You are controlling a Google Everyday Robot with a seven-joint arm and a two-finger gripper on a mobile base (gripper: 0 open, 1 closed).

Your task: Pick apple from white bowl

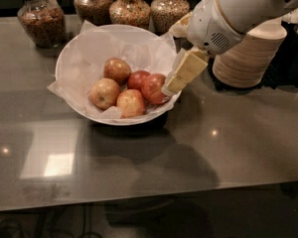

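Glossy dark grey counter (pixel 213 148), light glare at lower left. Glass jars (pixel 39 19) line the top edge; stacked tan paper bowls (pixel 248 58) upper right. The gripper (pixel 170 89) sits at the white bowl (pixel 129 121)'s right rim, beside the apple (pixel 154 88); it is open.

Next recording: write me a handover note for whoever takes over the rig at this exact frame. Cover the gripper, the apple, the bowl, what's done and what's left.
Gripper: at the right rim of the white bowl, its tip right beside the apple; whether they touch cannot be told.
Apple: lies in the bowl on the right side, next to four other apples, not lifted.
Done: the arm is at the bowl.
Left: grasp the apple and lift it clear of the bowl.
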